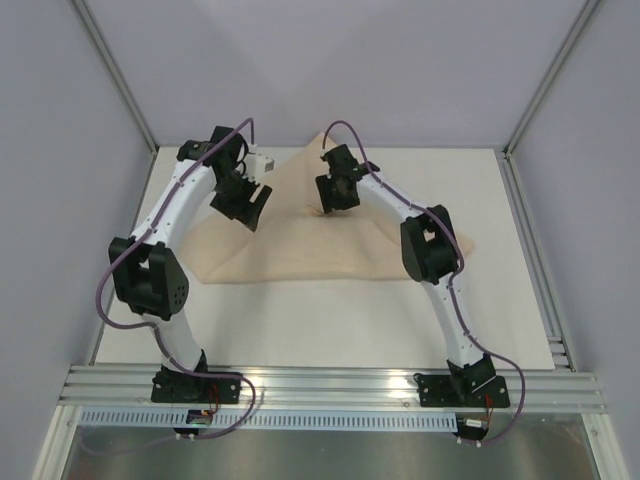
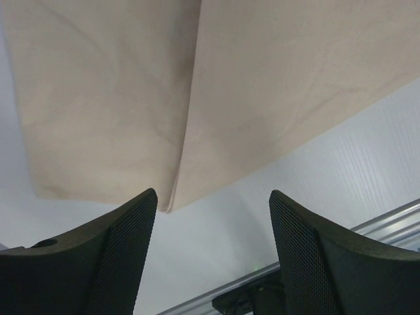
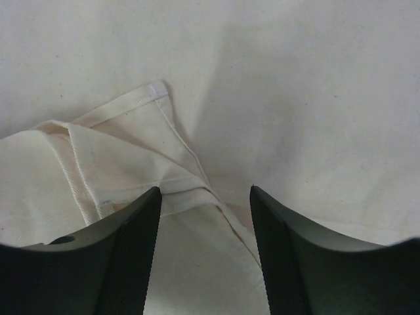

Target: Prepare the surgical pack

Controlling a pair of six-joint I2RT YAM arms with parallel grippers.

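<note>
- Two grippers in play, both mine, both carrying nothing.
- My left gripper point(image 1: 245, 205) hangs above the left part of the large beige cloth sheet point(image 1: 300, 250). Its fingers are spread wide with only air between them, and it is clear of the fabric.
- Left wrist view: left gripper point(image 2: 211, 193) looks down on a long fold edge point(image 2: 187, 118) where one layer of the sheet point(image 2: 262, 79) overlaps the other. The white table top point(image 2: 341, 170) shows bare past the hem. My guess is I'm parked here to be ready for that left flap.
- The sheet lies flat on the white table top point(image 1: 330, 330), mid-table, folded in to a point at the far side. Nothing else of the surgical pack shows in any view, and I can't tell if anything is wrapped inside.
- My right gripper point(image 1: 335, 195) sits low over the middle of the sheet, nose down.
- Right wrist view: right gripper point(image 3: 205, 190) has its fingers moderately apart and pinches nothing. A turned-over hemmed corner of the cloth point(image 3: 131, 138) lies on the sheet point(image 3: 315, 79), running in under the gap, and it seems laid inward as one wrap fold.
- Judgement: wrapping is partway and the left side is likely next. The risk is that the loose corner springs back.
</note>
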